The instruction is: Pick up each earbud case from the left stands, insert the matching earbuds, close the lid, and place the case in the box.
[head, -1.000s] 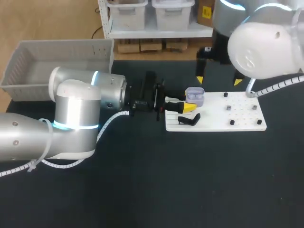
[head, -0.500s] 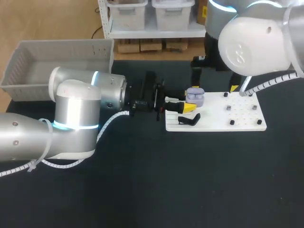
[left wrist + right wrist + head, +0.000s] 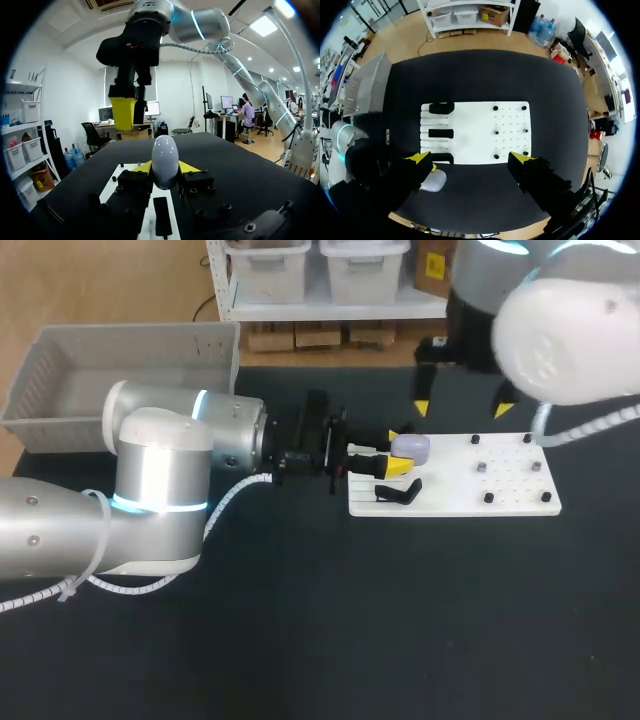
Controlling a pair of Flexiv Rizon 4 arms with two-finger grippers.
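Left wrist view: the left fingers [image 3: 190, 166] clench the lavender earbud case [image 3: 165, 160] from both sides, low on its rounded shell, its lid down and its upper half standing clear above the yellow tips. So shallow a pinch on so smooth a shell could let it twist or slip on the long carry to the box [image 3: 60, 400], well apart at the desk's [image 3: 400, 620] far left. The right fingers [image 3: 521, 158], spread wide and grasping nothing, hang above the white stand board [image 3: 500, 480]; a careless lift risks a clash.
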